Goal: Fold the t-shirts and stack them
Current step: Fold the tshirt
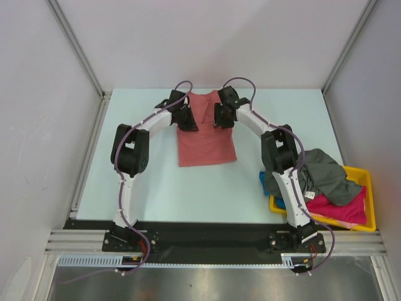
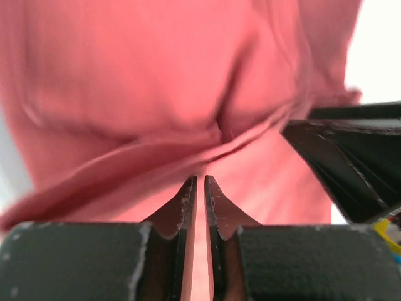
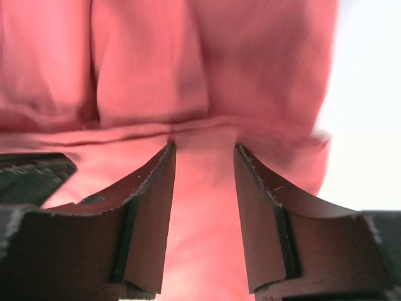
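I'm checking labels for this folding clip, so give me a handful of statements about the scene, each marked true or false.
1. The salmon-red t-shirt lies on the table, outside the tray. True.
2. The yellow tray sits by the left arm's base. False: it sits at the near right corner, beside the right arm.
3. A dark grey t-shirt lies on top of the pile in the tray. True.
4. The right arm's jaws are pressed shut. False: the right wrist view shows them standing apart over the salmon-red cloth.
5. The magenta-pink t-shirt is spread flat on the table. False: it is bunched in the tray, partly under the grey one.
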